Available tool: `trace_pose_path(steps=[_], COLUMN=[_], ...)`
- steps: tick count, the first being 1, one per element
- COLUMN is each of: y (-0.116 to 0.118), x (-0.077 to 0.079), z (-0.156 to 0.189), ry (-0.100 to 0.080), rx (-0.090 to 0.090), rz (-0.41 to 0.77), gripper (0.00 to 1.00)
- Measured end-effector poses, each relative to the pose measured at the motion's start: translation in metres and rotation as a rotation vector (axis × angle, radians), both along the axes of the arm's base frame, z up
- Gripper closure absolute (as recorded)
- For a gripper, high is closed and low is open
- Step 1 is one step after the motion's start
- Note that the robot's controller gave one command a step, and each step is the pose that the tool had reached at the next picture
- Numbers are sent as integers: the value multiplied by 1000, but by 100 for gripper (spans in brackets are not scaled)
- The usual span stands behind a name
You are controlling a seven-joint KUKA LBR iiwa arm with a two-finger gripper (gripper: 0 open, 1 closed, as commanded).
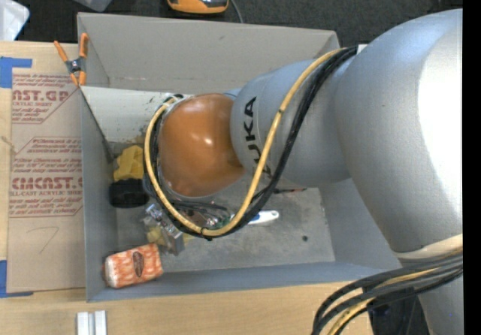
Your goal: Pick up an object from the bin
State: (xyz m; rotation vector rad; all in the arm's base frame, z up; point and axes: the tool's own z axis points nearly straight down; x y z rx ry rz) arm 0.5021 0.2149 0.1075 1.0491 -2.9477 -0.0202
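Well, most of the grey metal bin [98, 138] is blocked from where I stand by the big silver arm [361, 123]. Its rounded orange cover [197, 144] hangs over the middle of the bin, with yellow and black cables [278, 138] looped around it. Below the cover, a cluster of small metal parts pokes out toward the bin's front corner on the view's left. That is the claw [165, 232], but it is so lost in shadow and cabling that I cannot tell whether it is apart or together, nor whether anything is in it.

Just beside it, nearer that corner, an orange-and-white patterned packet [134, 266] lies flat on the bin floor; whether the claw touches it is hard to make out. Farther back along the same wall sit a black round lump [128, 194] and, just behind it, a crumpled yellow thing [129, 162], partly cut off by the cover. On the claw's other side a white stick with a touch of blue [264, 217] pokes out from under the cables, the rest of it hidden.
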Motion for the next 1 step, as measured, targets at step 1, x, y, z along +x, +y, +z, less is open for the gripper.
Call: trace_pose_path(steps=[1], y=[1], x=[3], z=[47], ry=[-9], rx=[4], rz=[0], gripper=[100])
